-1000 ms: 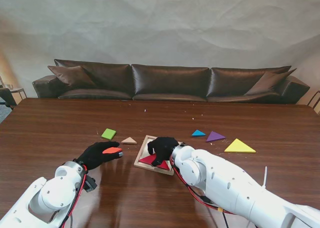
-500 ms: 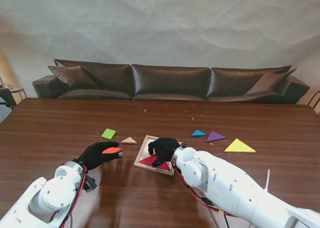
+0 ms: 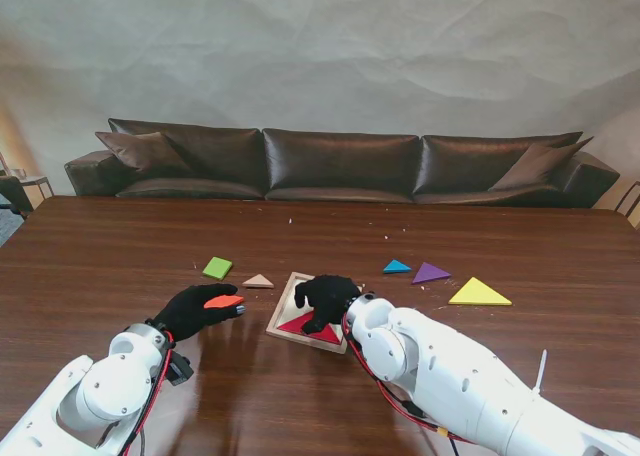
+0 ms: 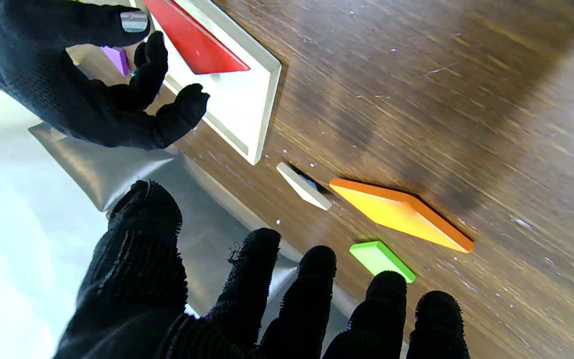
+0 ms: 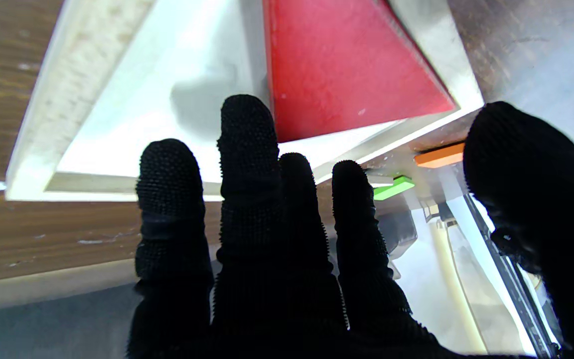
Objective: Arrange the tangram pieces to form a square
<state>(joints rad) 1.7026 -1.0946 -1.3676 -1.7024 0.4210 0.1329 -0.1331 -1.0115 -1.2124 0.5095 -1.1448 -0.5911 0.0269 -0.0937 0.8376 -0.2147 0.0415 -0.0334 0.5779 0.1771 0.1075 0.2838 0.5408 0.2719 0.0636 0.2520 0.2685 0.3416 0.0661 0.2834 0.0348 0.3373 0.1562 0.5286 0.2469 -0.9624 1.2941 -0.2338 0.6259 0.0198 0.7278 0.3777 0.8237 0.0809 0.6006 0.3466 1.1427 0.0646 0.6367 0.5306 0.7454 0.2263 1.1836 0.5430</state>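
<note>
So my right hand (image 3: 324,298) has crept a little toward my left over the past second, still hovering over the wooden tray (image 3: 286,307) with fingers spread, holding nothing. The tray seems nudged with it, which I read as squaring things up before the next piece goes in. Only the big red triangle (image 3: 308,323) sits inside, right under my right palm, matte and flat against a pale, smooth tray floor with a raised rim. My left hand (image 3: 196,309) is open too, hanging just over the glossy orange parallelogram (image 4: 400,213). Beyond its fingertips: the chunky green square (image 3: 217,267) and small tan triangle (image 3: 258,280). Yellow triangle (image 3: 479,293), purple triangle (image 3: 430,272) and blue triangle (image 3: 396,266) lie well off past my right hand on the grainy dark table (image 3: 120,246).
</note>
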